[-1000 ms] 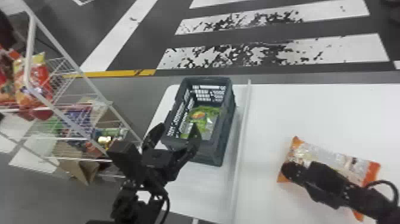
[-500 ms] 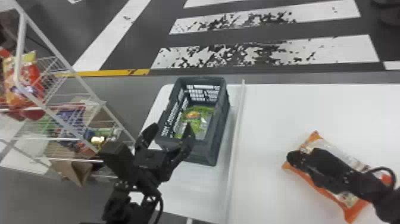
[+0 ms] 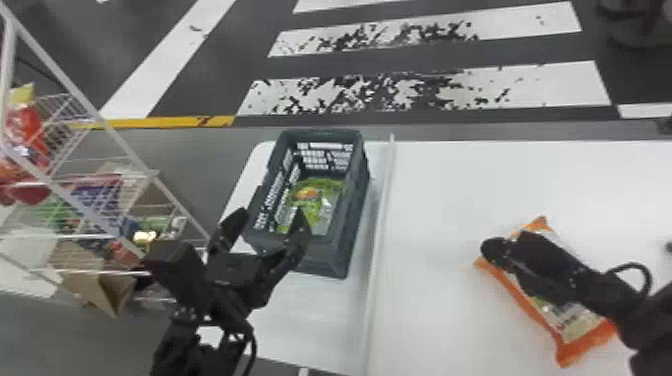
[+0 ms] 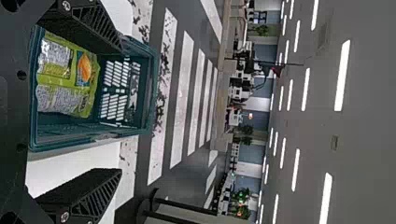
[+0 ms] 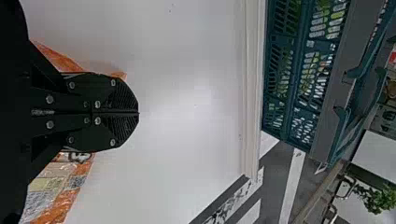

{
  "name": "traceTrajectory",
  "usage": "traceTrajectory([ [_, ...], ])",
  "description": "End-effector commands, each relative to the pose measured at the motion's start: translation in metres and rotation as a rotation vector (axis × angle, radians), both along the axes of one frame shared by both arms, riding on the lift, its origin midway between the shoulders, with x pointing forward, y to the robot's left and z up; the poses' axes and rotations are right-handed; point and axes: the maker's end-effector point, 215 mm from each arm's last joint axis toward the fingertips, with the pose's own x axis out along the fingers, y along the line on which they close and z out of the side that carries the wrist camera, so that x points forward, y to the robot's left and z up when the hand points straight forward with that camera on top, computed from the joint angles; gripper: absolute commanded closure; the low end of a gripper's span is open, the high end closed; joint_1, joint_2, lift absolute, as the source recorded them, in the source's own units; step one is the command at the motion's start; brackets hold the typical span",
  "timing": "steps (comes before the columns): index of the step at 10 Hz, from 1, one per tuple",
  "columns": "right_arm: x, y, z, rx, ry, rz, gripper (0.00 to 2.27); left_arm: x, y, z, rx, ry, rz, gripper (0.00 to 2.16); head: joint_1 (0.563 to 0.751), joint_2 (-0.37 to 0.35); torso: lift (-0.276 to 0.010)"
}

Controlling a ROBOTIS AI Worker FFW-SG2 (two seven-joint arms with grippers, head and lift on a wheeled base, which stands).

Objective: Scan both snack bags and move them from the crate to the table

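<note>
Left claw [image 3: 271,214] spread wide at the near end of a dark crate [image 3: 320,255], its two fingers well apart, as a green snack bag [image 3: 327,192] lies inside on the crate's floor. Across a pale raised strip [image 3: 381,225] on the white table [image 3: 450,195], the right claw [image 3: 492,251] is clenched, finger against finger, over an orange snack bag [image 3: 590,341] lying on the tabletop. Packaged goods fill a white wire rack [image 3: 103,122] at left, beside the table.
</note>
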Motion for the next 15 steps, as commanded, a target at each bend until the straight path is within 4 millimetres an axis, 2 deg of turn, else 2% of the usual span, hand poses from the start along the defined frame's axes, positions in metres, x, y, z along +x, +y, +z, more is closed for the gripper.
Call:
traceTrajectory([
  [1, 0.010, -0.013, 0.002, -0.004, -0.008, -0.025, 2.26, 0.000, 0.000, 0.000, 0.000, 0.000, 0.000, 0.09, 0.695, 0.250, -0.037],
  [3, 0.020, -0.024, 0.006, -0.007, -0.016, -0.047, 2.26, 0.000, -0.001, 0.000, -0.002, 0.000, 0.000, 0.09, 0.695, 0.225, -0.037],
  [8, 0.029, -0.042, 0.005, -0.023, -0.018, -0.077, 2.26, 0.000, -0.001, 0.001, -0.002, -0.002, -0.003, 0.09, 0.695, 0.197, -0.037],
  [15, 0.036, -0.053, 0.009, -0.027, -0.032, -0.099, 2.26, 0.000, -0.001, 0.001, -0.001, -0.003, -0.003, 0.09, 0.695, 0.176, -0.037],
])
